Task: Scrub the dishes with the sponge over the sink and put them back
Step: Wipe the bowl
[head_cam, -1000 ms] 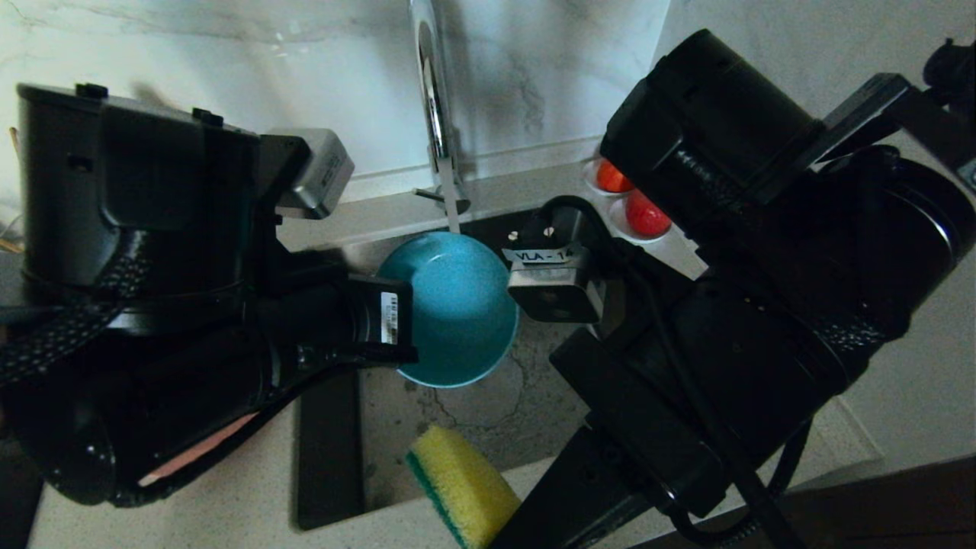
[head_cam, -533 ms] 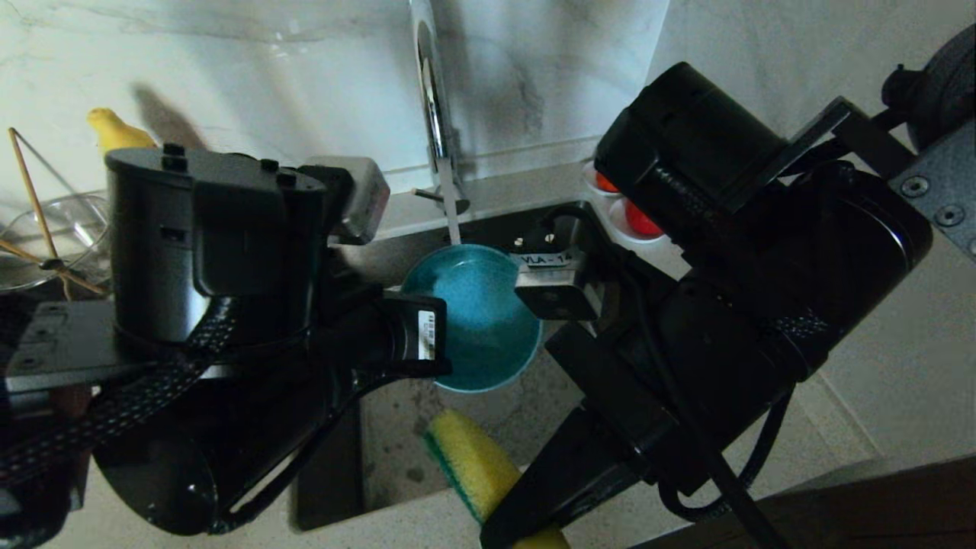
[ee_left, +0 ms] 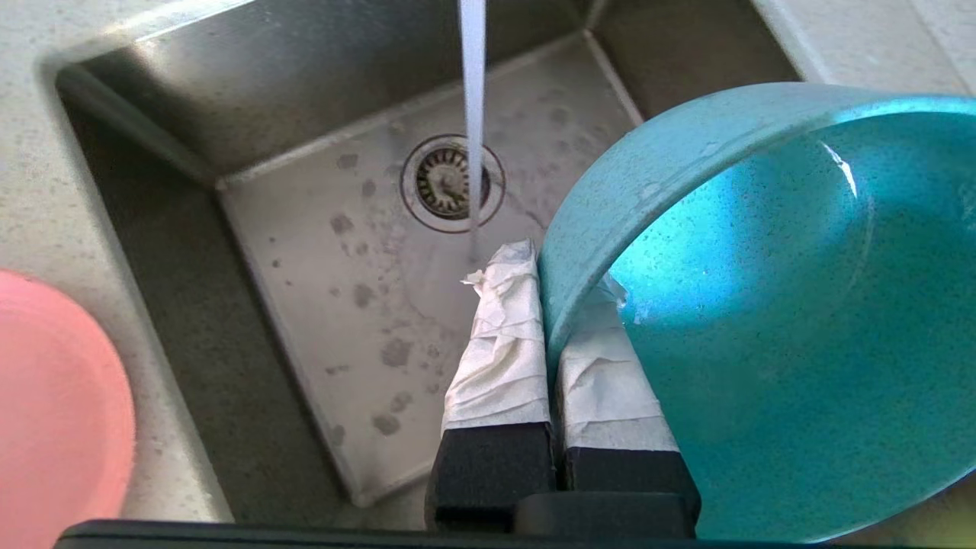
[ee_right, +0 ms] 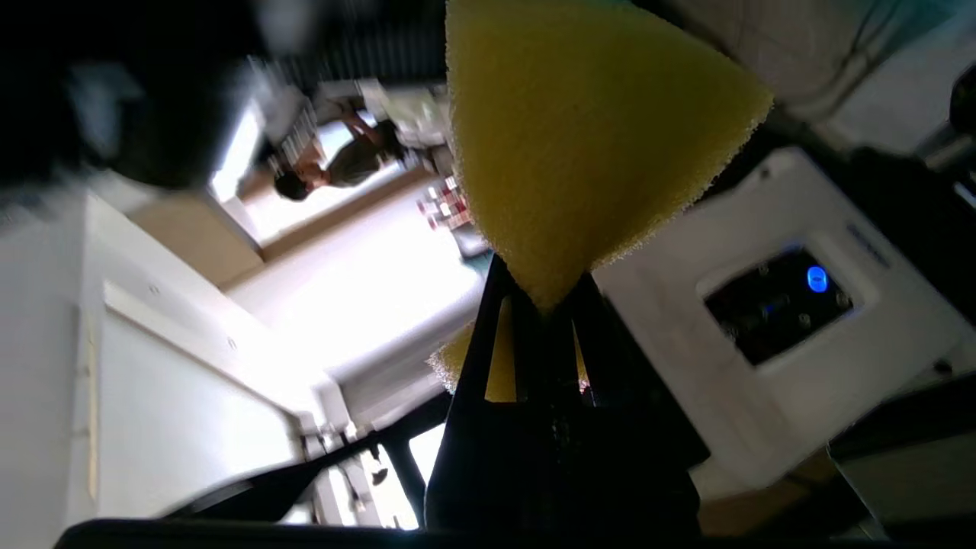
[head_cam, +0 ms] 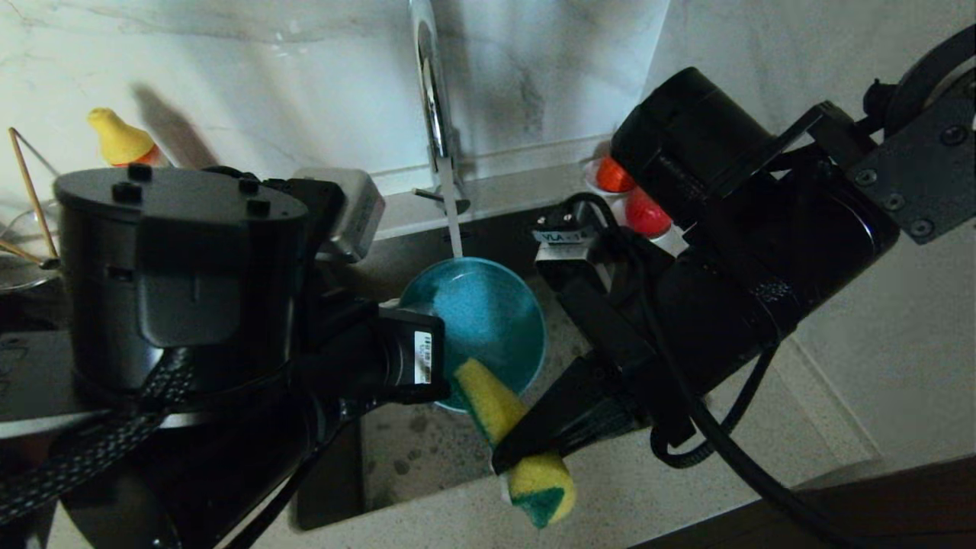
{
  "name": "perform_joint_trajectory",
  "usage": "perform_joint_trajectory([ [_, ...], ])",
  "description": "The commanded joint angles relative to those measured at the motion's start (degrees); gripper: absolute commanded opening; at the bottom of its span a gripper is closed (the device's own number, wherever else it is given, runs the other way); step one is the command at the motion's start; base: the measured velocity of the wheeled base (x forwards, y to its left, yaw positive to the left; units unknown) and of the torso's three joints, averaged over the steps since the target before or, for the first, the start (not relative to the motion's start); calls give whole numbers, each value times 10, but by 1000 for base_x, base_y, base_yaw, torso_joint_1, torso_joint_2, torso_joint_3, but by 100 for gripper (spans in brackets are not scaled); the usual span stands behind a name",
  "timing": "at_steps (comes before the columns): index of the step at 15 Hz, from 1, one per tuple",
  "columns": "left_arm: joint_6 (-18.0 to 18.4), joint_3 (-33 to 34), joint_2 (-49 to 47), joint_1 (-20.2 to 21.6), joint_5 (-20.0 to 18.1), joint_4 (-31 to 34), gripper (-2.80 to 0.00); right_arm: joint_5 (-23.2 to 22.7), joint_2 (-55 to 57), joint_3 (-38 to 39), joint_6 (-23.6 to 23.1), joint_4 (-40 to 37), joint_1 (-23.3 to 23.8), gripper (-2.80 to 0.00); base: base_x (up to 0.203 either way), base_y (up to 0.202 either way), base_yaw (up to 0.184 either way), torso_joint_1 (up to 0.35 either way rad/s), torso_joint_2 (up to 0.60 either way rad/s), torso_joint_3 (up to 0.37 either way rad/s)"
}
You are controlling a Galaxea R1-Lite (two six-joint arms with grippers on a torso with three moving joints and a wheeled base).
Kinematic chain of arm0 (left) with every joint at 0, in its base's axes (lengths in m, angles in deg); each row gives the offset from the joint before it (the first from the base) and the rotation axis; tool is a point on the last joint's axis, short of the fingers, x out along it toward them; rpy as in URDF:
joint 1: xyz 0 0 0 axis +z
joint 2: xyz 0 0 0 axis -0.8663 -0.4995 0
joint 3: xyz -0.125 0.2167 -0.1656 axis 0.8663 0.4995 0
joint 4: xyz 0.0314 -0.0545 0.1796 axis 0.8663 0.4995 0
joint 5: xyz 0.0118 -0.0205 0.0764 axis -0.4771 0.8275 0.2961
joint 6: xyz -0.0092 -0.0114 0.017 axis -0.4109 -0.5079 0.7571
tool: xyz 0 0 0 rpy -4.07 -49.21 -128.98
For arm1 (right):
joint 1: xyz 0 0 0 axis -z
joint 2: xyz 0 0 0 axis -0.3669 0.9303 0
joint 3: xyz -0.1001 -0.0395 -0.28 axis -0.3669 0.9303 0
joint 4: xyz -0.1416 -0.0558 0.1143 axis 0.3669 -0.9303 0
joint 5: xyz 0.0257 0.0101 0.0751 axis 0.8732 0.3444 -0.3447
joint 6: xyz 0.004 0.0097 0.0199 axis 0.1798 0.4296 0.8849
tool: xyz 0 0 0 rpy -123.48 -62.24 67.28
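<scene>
Over the sink, my left gripper is shut on the rim of the teal bowl, one taped finger inside and one outside. The bowl hangs tilted beside a thin stream of water falling from the chrome tap. My right gripper is shut on the yellow sponge, pinching it across its middle. The sponge's upper end lies at the bowl's near rim, and its green side shows at the lower end. From the right wrist, the sponge bulges out beyond the gripper. The pink plate sits on the counter beside the sink.
The round drain lies in the wet sink floor. White saucers with red fruit stand at the sink's far right corner. A yellow-capped bottle and a glass bowl are at the far left. Pale counter borders the sink.
My right gripper has lowered the sponge and moved it from the sink's front edge to the bowl's near rim. The left arm has shifted the bowl slightly rightward beside the stream.
</scene>
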State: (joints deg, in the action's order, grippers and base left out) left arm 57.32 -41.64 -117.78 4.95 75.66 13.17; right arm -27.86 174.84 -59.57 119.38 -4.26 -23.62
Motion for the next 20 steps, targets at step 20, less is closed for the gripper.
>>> perform_joint_trajectory([
  [20, 3, 23, 13, -27, 2, -12, -280, -3, -30, -3, 68, 67, 66, -280, 0, 0, 0, 0, 0, 0],
])
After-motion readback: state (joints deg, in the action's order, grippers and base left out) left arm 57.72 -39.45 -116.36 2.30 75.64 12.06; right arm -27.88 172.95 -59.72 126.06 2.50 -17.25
